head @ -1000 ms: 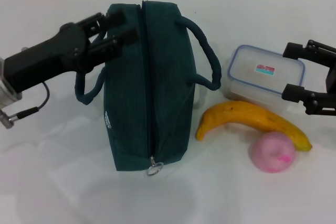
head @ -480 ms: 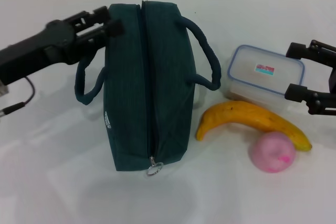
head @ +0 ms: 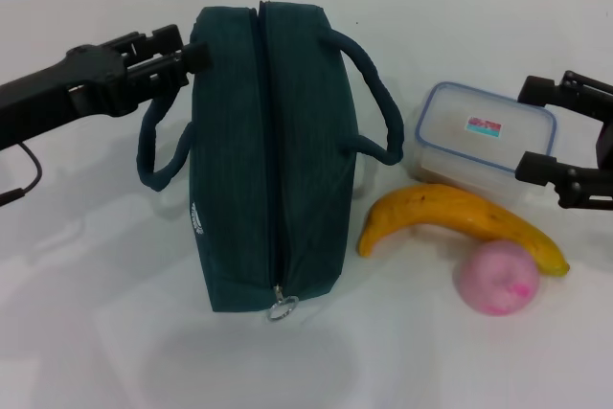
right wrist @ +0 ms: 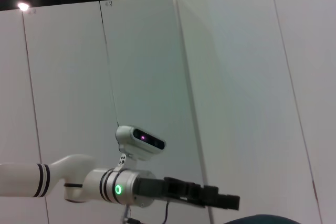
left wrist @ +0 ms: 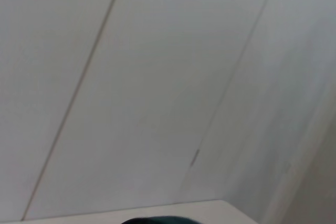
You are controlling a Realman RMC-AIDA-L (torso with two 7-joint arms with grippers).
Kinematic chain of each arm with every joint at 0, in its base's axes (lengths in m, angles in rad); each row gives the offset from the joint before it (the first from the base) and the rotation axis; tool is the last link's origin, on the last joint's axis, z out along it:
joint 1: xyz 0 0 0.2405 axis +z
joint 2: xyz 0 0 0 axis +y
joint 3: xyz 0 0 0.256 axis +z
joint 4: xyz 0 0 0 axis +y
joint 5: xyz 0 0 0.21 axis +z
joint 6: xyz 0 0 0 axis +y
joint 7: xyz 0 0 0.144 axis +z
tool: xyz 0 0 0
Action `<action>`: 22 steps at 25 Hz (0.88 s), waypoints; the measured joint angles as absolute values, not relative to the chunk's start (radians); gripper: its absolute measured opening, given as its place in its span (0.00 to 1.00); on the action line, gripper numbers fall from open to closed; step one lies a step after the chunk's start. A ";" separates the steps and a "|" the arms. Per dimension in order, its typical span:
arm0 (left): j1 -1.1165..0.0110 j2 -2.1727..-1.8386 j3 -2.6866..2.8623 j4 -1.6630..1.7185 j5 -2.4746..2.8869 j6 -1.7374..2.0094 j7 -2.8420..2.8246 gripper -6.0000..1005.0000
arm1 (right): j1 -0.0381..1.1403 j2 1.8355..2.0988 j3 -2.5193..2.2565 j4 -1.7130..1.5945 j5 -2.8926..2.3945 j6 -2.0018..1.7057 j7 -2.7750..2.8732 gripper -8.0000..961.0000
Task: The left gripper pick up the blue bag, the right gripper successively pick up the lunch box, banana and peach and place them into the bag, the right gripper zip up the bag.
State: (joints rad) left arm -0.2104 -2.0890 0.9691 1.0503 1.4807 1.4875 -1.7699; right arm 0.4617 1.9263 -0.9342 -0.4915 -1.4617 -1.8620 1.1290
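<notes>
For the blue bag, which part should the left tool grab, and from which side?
Probably the near rope handle of the blue bag: it loops clear of the bag's left wall, leaving a gap. The left tool sits at that side's far corner, so approach from the left.

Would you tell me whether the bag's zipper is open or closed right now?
Closed. In the head view the zipper line on the bag runs unbroken along its top, no foil lining shows, and the ring pull sits at the near end.

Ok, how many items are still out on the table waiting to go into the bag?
3: the lunch box right of the blue bag, the banana just in front of it, the peach nearest the camera. Bag zipped; contents unseen.
</notes>
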 joint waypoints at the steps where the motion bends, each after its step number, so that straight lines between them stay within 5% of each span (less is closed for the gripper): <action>1: -0.213 -2.089 0.969 1.039 1.486 1.472 -1.770 0.66 | 0.462 1.927 -0.934 -0.492 -1.462 -1.862 1.129 0.91; 22: -0.282 -2.083 0.978 0.943 1.540 1.442 -1.839 0.67 | 0.461 1.949 -0.934 -0.491 -1.462 -1.853 1.117 0.91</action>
